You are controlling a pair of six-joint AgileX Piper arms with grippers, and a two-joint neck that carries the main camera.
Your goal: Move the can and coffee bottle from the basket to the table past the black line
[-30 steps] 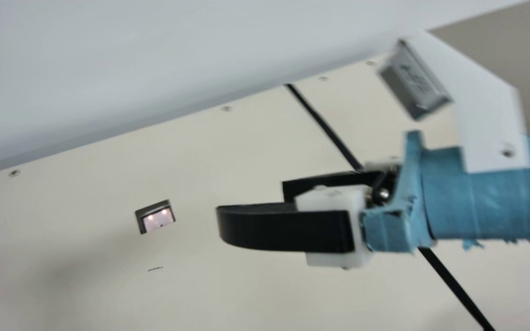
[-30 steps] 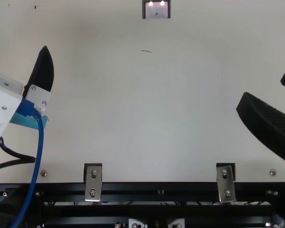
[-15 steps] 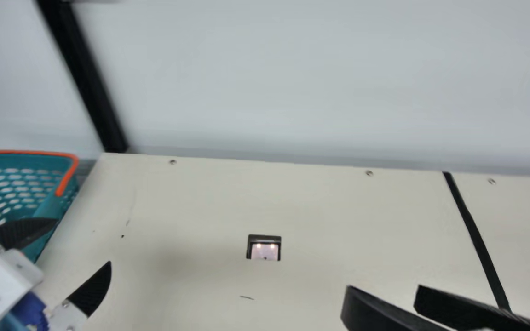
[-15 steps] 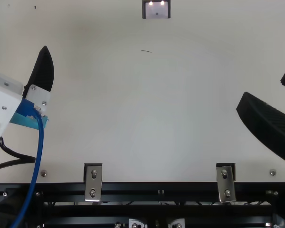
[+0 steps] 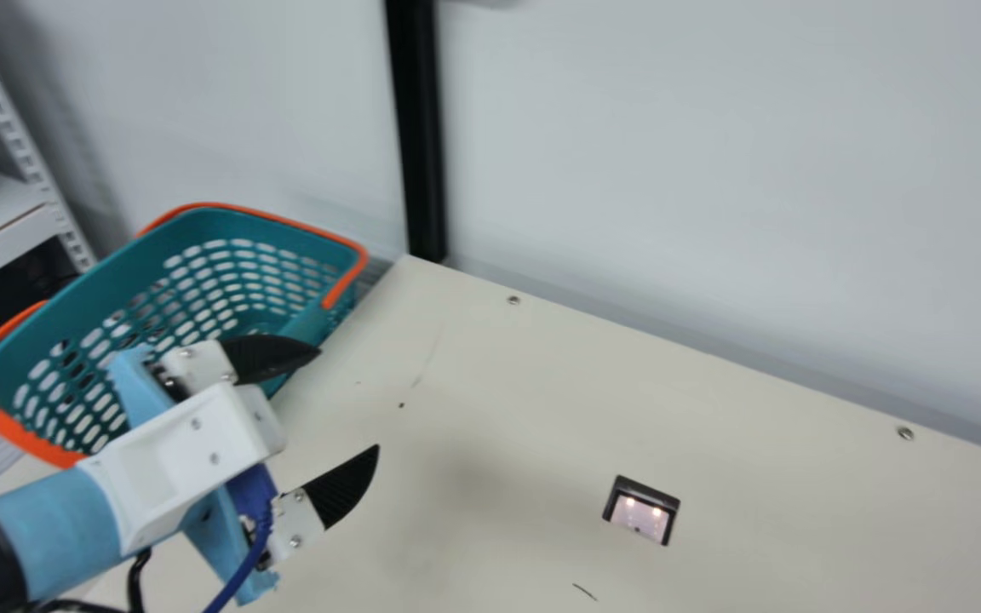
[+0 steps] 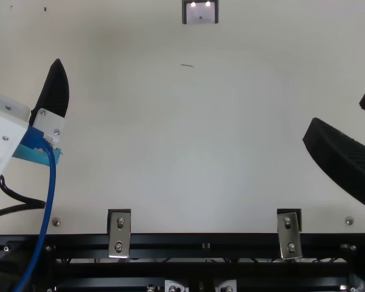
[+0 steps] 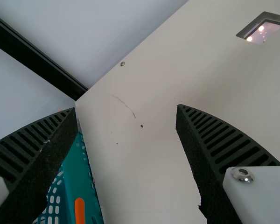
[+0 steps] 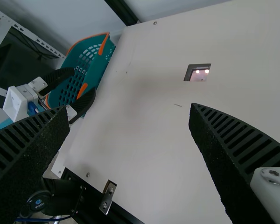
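The neck camera has swung left over the table [image 5: 542, 392], revealing more of the basket [image 5: 133, 264] just beyond the open, empty left claw [image 5: 348, 398] (the right claw [image 8: 129, 107], opposite, gapes too), likely to locate can and coffee bottle, positions uncertain.

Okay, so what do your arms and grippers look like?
My left arm has light blue sections, and its gripper a white housing and black ribbed fingers tapering to points. A blue cable and black cables hang alongside. My right gripper also has black ribbed fingers, with a screw in a white mount.
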